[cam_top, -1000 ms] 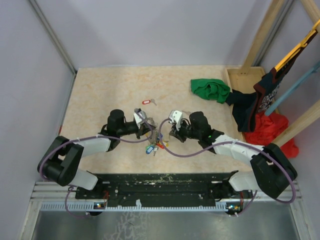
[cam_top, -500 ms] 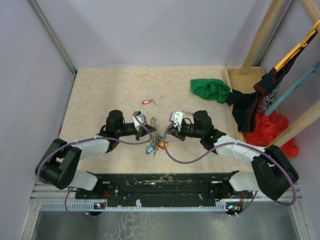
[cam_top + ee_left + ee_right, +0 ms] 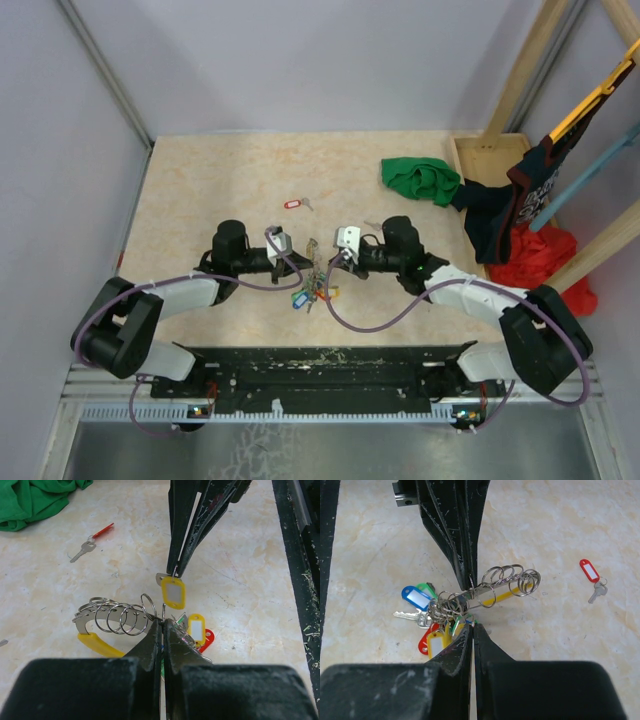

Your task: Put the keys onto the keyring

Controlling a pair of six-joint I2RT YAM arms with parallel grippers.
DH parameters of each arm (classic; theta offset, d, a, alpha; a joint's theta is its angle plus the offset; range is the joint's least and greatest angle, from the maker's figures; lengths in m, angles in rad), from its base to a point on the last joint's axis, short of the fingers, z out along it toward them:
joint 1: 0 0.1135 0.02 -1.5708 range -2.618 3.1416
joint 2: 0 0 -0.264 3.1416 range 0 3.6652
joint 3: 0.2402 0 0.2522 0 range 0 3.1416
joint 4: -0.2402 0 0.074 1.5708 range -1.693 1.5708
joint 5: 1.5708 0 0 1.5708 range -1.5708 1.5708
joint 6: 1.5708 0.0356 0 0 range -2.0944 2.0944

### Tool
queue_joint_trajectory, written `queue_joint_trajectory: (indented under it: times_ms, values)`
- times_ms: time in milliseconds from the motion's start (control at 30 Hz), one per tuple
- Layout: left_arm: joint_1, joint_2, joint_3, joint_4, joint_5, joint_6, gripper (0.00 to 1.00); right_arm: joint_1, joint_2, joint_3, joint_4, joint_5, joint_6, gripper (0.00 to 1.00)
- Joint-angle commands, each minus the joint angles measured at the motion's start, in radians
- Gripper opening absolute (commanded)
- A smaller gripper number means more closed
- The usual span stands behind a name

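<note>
The keyring (image 3: 451, 606) (image 3: 312, 280) is a thin grey ring bunched with keys and blue, green, red and yellow tags, and it lies between my two arms. My left gripper (image 3: 162, 622) is shut on its thin wire next to a yellow-handled metal bar (image 3: 107, 622) that carries several small rings. My right gripper (image 3: 175, 572) comes in from the right. It is shut on a small metal key with a yellow tag (image 3: 172, 591) that hangs just above the bunch. In the right wrist view my right gripper (image 3: 472, 626) tips sit right over the tags.
A key with a red tag (image 3: 293, 204) lies on the table beyond the grippers (image 3: 590, 573). A green cloth (image 3: 420, 178) is at the back right, beside a wooden box (image 3: 480, 150) and hanging dark and red clothes (image 3: 535, 250).
Both wrists have risen a little. The left one drew back slightly. The bunch of keys stays between the two shut grippers.
</note>
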Motion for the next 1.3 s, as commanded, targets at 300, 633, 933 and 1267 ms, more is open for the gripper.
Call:
queue_joint_trajectory:
  times_ms: [300,633,933,1267]
  values:
    - [0.003,-0.010,-0.020,0.066,0.068,0.014,0.00,0.024,0.062,0.119,-0.065,-0.072,-0.106,0.00]
    - [0.003,-0.011,-0.026,0.080,0.079,0.012,0.00,0.039,0.077,0.142,-0.101,-0.082,-0.131,0.00]
    - [0.003,-0.006,-0.024,0.084,0.088,0.007,0.00,0.046,0.077,0.142,-0.082,-0.070,-0.128,0.00]
    - [0.003,0.002,-0.021,0.081,0.097,0.006,0.00,0.048,0.063,0.126,-0.046,-0.051,-0.121,0.00]
